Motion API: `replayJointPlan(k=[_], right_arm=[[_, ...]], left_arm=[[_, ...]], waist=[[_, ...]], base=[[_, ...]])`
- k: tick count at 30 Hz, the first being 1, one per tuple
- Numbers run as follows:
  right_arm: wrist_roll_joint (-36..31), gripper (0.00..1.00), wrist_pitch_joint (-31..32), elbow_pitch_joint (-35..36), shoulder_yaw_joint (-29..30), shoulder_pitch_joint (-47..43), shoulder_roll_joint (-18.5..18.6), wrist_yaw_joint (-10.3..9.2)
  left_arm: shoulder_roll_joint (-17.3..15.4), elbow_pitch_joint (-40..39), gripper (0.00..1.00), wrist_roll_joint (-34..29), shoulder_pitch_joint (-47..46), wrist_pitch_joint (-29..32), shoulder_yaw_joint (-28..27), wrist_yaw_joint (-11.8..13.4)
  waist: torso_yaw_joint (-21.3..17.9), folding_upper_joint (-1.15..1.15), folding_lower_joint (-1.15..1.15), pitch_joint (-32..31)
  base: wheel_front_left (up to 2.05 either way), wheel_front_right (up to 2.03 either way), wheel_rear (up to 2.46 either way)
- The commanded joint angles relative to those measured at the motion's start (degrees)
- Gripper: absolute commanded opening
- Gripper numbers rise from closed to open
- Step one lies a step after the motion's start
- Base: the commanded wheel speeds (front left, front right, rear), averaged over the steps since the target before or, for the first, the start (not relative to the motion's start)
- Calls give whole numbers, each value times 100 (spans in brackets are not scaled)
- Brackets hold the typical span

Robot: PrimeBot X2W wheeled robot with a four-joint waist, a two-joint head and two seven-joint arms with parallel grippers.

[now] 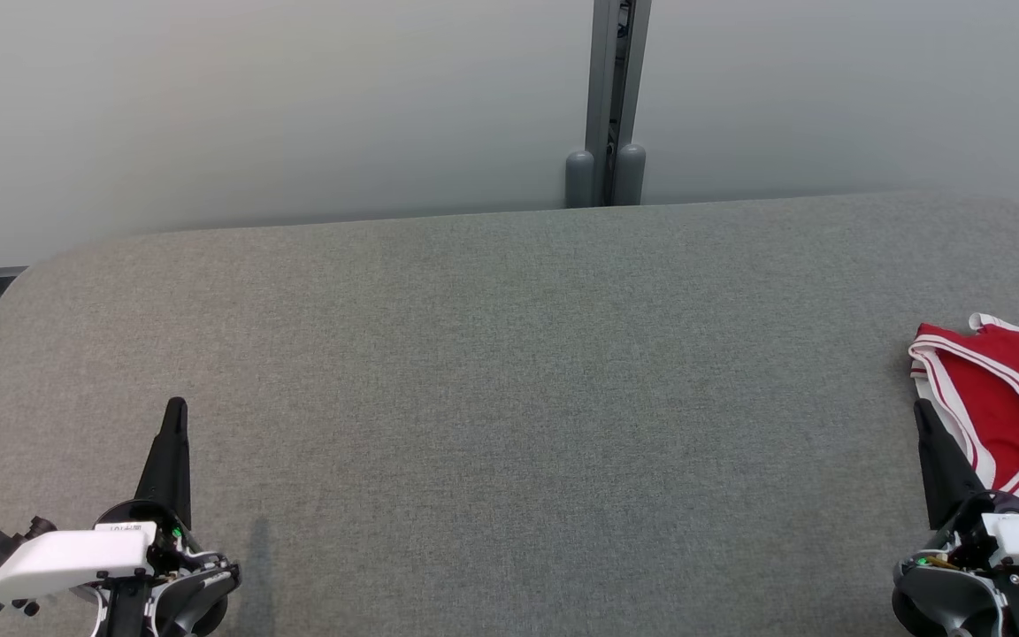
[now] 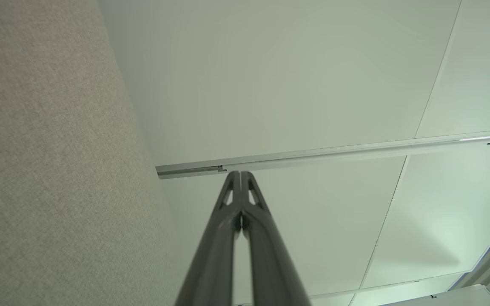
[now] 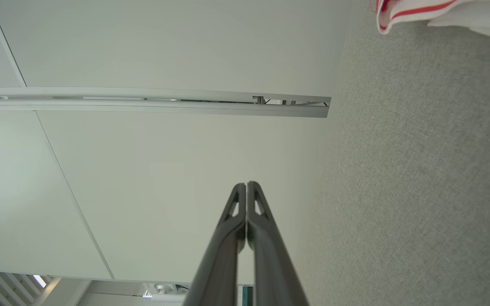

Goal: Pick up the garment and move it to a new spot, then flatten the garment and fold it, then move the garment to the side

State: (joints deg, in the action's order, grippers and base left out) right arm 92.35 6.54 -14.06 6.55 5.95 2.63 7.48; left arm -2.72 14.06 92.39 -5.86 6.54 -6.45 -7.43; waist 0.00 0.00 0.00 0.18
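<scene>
L gripper (image 1: 175, 416) sits low left over the grey table (image 1: 509, 372), fingers pressed together, nothing in them. Garment (image 1: 1005, 389) lies at the table's far right, cut off by the frame, so its full shape is unclear. R gripper (image 1: 921, 411) is just beside its white-trimmed edge, also closed tight & empty.

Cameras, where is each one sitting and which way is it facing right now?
Head view: on the head, facing down at the grey table and garment; left gripper and right gripper show, shut.
Left wrist view: on that wrist, facing along its shut fingers toward the wall, table at left.
Right wrist view: same aim, table at right.
Shared: head and right wrist views both catch the garment.
</scene>
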Motion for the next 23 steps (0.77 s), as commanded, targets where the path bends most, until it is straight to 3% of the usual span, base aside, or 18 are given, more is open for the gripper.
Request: replayJointPlan(k=[1,23], right_arm=[[15,0,18,24,6,51,48,2],[15,0,18,24,6,51,48,2]], left_arm=[[-31,-19,0,7,-77,18,-22,-23],[-31,-19,0,7,-77,17,-22,-23]], waist=[[0,0,0,0],[0,0,0,0]], base=[[0,0,0],[0,0,0]])
